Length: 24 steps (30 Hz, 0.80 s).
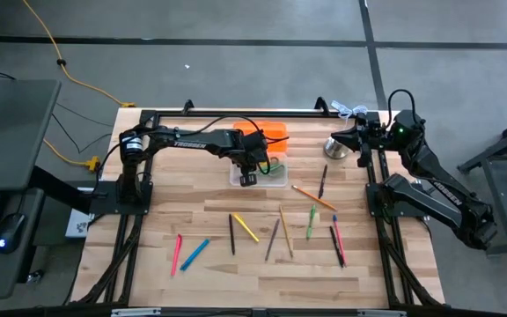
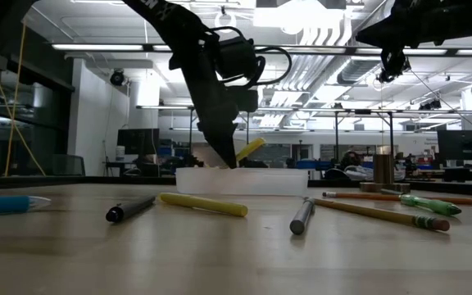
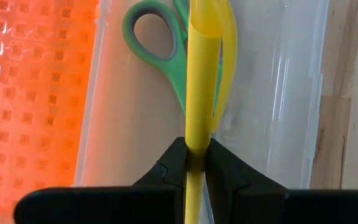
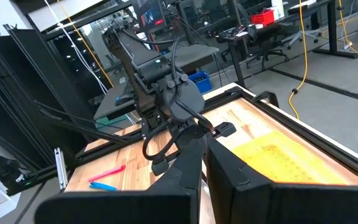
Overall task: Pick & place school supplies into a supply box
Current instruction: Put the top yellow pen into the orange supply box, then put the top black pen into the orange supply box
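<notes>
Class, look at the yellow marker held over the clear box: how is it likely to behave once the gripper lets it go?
The yellow marker looks straight and stiff between the left gripper fingers, so it probably won't bend. It slants into the supply box, so it will likely tip flat beside the scissors. Being round, it may roll until the box wall stops it.

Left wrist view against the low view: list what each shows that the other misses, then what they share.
Only the left wrist view shows the green-handled scissors lying in the clear plastic supply box, beside the bright orange perforated piece. Only the low view shows loose pens on the wooden table, including a yellow marker and a grey pen. Both show the left gripper with jaws clamped on a yellow pen over the box.
</notes>
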{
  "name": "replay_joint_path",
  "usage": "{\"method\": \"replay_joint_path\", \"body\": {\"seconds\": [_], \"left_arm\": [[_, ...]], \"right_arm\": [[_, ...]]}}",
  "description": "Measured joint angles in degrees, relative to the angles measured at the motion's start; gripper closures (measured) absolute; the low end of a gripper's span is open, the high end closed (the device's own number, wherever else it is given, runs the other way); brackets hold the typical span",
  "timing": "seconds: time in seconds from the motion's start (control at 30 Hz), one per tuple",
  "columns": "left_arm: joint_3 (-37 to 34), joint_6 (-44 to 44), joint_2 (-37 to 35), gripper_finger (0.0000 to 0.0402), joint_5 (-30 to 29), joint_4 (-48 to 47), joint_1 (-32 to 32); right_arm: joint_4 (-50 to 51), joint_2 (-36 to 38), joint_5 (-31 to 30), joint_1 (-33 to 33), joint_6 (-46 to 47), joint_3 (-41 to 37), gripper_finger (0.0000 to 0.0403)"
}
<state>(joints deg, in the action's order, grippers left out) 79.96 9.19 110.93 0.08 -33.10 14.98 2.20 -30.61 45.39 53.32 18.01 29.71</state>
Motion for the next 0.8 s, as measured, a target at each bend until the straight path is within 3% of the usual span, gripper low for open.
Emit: {"method": "replay_joint_path", "body": {"seconds": [0.17,0.53,0.8], "left_arm": [[0.0,1.1,0.0,0.0328,1.1,0.0,0.0],[0.0,1.1,0.0,0.0251,0.6,0.0,0.0],[0.1,1.1,-2.4,0.0239,-1.1,0.0,0.0]], "right_arm": [[0.0,0.0,0.0,0.0,0.0,0.0,0.0402],[0.0,0.0,0.0,0.0,0.2,0.0,0.0402],[0.0,0.0,0.0,0.0,1.6,0.0,0.0400]]}}
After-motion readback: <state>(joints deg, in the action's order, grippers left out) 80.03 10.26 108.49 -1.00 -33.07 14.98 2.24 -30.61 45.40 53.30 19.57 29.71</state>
